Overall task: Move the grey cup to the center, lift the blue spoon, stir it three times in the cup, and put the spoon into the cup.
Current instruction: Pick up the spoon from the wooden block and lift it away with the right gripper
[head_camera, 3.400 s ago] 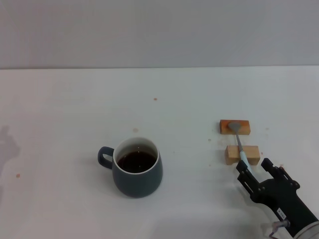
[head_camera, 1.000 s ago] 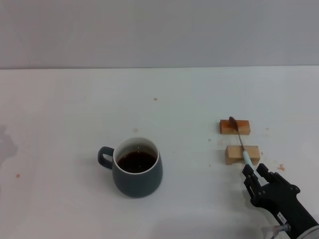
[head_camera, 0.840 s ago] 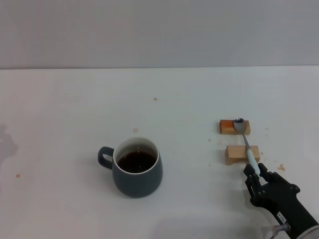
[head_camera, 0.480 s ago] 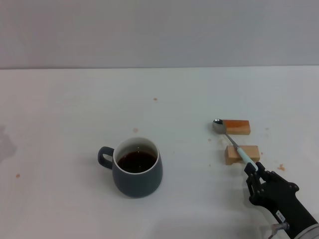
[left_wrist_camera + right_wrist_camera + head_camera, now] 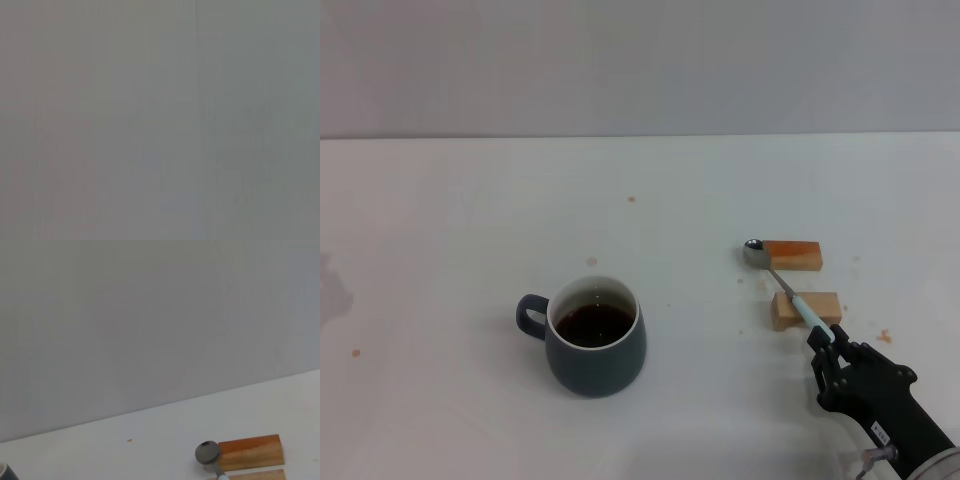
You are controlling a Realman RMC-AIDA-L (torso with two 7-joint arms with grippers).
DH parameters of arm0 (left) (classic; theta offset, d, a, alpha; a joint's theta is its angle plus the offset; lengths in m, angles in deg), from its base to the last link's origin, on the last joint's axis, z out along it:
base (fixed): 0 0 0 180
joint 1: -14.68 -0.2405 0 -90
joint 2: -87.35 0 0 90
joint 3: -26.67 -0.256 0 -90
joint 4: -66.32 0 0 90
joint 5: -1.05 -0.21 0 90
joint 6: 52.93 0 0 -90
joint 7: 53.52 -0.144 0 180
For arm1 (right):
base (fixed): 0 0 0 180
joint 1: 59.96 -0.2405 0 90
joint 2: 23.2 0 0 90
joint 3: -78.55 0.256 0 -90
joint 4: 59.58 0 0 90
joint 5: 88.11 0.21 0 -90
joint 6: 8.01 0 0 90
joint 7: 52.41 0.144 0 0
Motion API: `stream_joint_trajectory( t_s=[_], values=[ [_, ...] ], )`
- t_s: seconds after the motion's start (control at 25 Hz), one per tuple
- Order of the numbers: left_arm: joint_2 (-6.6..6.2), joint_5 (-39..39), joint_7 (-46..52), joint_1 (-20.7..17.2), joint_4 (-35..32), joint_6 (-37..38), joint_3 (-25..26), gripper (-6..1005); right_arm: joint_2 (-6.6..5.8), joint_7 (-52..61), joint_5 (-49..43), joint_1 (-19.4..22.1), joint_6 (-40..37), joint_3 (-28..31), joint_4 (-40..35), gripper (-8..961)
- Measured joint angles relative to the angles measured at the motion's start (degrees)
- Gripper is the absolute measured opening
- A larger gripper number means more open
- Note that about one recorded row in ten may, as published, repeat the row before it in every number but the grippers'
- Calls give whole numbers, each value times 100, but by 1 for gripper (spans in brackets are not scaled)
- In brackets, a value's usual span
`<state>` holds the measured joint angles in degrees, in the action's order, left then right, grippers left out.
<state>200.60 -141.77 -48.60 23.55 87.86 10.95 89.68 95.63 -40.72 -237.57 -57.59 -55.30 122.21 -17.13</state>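
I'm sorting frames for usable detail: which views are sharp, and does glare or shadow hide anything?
Head view: evenly lit, sharp; the grey cup throws only a soft shadow, and the right gripper holding the blue spoon is clear. Left wrist view: a featureless grey field, nothing to make out. Right wrist view: mostly blank wall, spoon bowl and the wooden block clear at the edge.

The grey cup [image 5: 595,337] looks like glazed ceramic, dark slate outside with a soft sheen and smooth white inside, holding glossy dark brown liquid. The blue spoon [image 5: 790,293] has a pale, matt, plastic-looking handle and a shiny grey metal neck and bowl, while the two blocks, the far orange-brown block [image 5: 793,255] and the near pale block [image 5: 805,310], look like smooth wood. The table [image 5: 470,220] is matt white with a few small brownish specks, and the right gripper [image 5: 832,352] is matt black, plastic-looking.
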Motion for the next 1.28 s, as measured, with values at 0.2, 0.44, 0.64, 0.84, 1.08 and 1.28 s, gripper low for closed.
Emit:
stream_joint_trajectory(
  t_s=[0.2,0.44,0.64,0.84,1.08,1.28],
  values=[
    [3,0,0,3,0,-7,0,-2,0,-6,-1,-18,10,2,0,148],
    [0,-1,0,21,-13,-16,0,-2,0,-8,-6,-38,16,-10,0,147],
    [-3,0,0,35,-44,-18,0,-2,0,-186,-6,-49,17,-25,27,147],
    [-1,0,0,49,-62,-41,0,-2,-13,-270,-6,-60,16,-51,89,144],
    [3,0,0,52,-63,-43,0,-2,-25,-272,-6,-65,16,-51,148,110],
    [4,0,0,50,-68,-49,0,-2,-27,-278,-6,-63,16,-51,149,110]
  ],
)
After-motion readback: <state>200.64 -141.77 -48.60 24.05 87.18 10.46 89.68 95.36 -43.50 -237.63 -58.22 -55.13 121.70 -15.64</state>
